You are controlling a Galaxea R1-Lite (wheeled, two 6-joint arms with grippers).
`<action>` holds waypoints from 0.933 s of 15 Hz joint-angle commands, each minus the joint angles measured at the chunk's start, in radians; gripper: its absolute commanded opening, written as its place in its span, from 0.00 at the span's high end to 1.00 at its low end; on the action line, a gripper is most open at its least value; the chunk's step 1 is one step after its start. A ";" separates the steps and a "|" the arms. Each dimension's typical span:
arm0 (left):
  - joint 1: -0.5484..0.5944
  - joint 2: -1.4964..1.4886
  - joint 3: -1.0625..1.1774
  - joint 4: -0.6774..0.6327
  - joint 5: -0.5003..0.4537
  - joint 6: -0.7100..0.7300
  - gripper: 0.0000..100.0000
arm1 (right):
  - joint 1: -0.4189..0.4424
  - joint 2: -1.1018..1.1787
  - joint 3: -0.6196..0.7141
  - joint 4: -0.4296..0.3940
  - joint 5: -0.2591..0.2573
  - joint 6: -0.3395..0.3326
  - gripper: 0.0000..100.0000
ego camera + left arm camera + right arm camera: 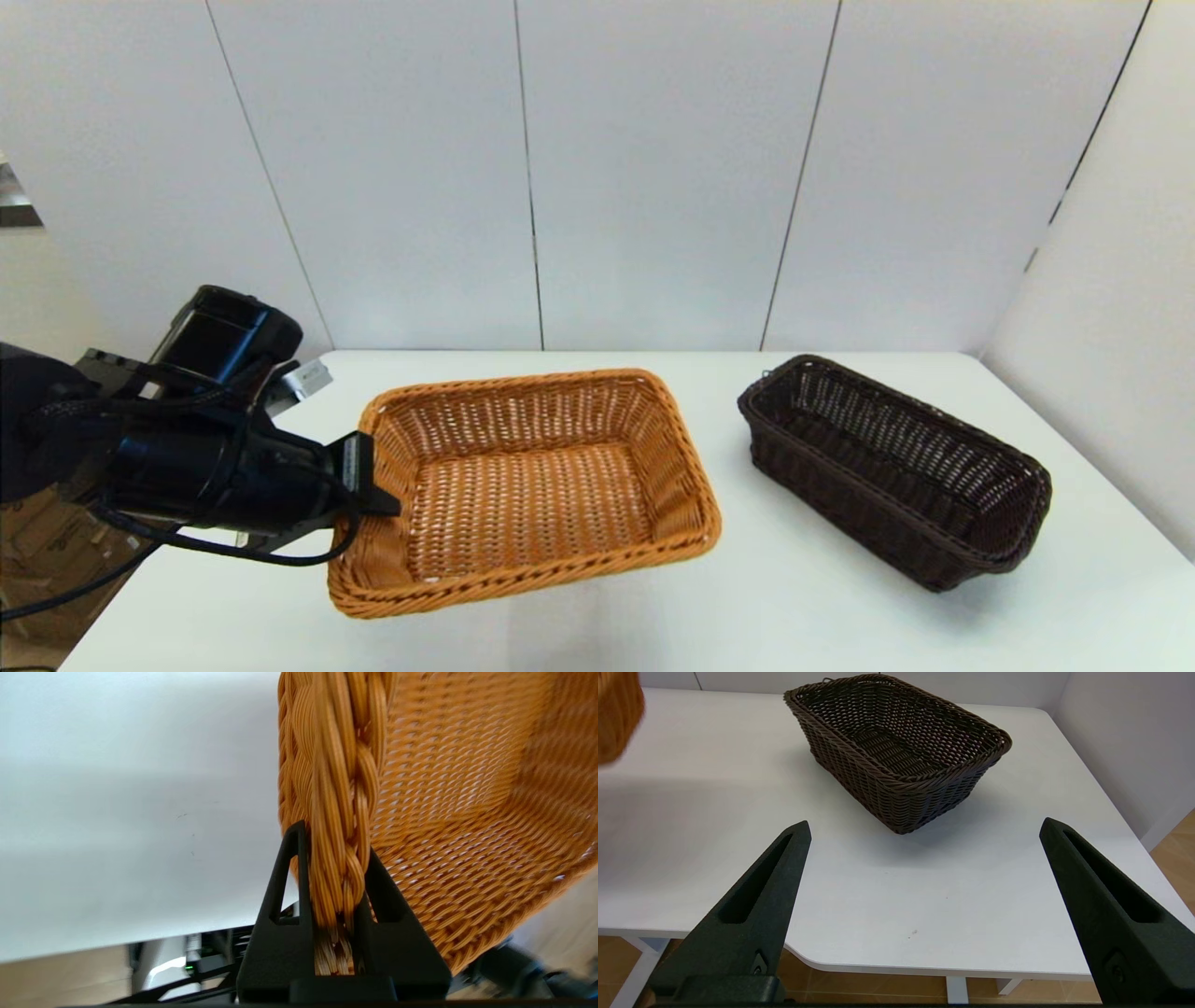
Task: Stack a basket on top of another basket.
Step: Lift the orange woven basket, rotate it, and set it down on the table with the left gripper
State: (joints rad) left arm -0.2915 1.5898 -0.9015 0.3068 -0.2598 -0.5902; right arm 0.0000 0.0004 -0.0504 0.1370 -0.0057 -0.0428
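The orange-tan basket (pixel 532 485) hangs tilted a little above the white table, its shadow beneath it. My left gripper (pixel 373 487) is shut on the braided rim of its left short side. In the left wrist view the two black fingers of that gripper (pixel 334 840) pinch the rim (pixel 336 788). The dark brown basket (pixel 896 467) rests on the table to the right, empty and untouched. My right gripper (pixel 925 825) is open, back near the table's front edge and short of the dark basket (pixel 896 751). It is out of the head view.
The white table (pixel 794 597) ends at wall panels behind and on the right. A corner of the orange-tan basket (pixel 616 714) shows in the right wrist view. Bare tabletop lies between the two baskets and in front of them.
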 commanded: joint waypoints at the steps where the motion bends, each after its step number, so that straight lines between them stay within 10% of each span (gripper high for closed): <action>1: -0.015 0.105 -0.042 0.002 -0.004 0.064 1.00 | 0.000 -0.002 0.000 0.001 0.000 -0.002 0.00; 14: -0.103 0.415 -0.303 -0.002 -0.010 -0.014 1.00 | 0.000 -0.002 0.000 0.001 0.000 0.000 0.00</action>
State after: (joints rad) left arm -0.3794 1.9540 -1.1845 0.3049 -0.2679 -0.5964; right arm 0.0000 0.0004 -0.0504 0.1370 -0.0057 -0.0423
